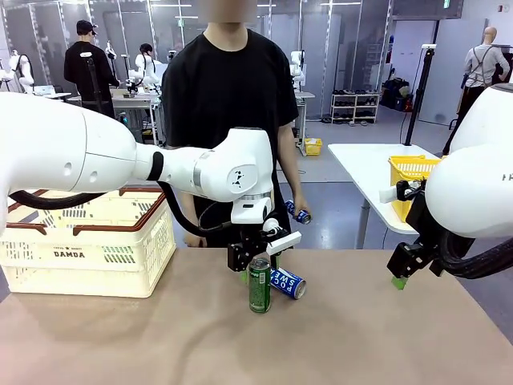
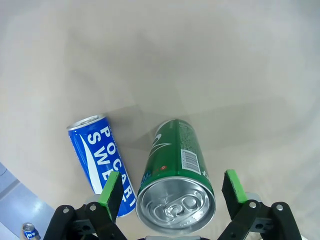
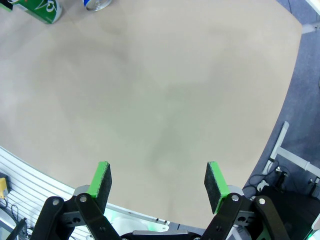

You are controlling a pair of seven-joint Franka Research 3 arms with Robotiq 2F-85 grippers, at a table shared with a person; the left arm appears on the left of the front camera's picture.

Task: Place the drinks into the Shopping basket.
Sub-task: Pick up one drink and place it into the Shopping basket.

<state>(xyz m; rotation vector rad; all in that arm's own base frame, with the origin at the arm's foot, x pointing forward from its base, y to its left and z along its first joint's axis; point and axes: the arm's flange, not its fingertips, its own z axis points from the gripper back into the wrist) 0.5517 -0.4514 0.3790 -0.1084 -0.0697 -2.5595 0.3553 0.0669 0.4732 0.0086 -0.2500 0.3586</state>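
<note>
Front view, from the left: a large cream-white plastic lattice shopping basket (image 1: 96,255) with a brown rim and handles sits on the table's left end, with "DAMDA" printed on its side. At mid-table the left gripper (image 1: 256,273) hangs over a slim green metal drink can (image 1: 259,286) that stands upright, well apart from the basket. Just right of it and a little behind, a blue metal drink can with white lettering (image 1: 289,284) lies on its side. Beyond the table a person's hand (image 1: 300,205) holds a second blue can (image 1: 298,213). Farther right the right gripper (image 1: 398,278) hovers above the table's right edge, and a bright yellow mesh basket (image 1: 410,170) stands on another table behind.

Left wrist view settles what the front view leaves unclear: the green pads (image 2: 112,192) stand wide apart on either side of the green can's silver top, with a gap on each side, so nothing is gripped. The lying blue can appears beside the green one.

Right wrist view shows that gripper's fingers spread open over bare tabletop and holding nothing. Both table cans sit at the frame's top-left corner.
</note>
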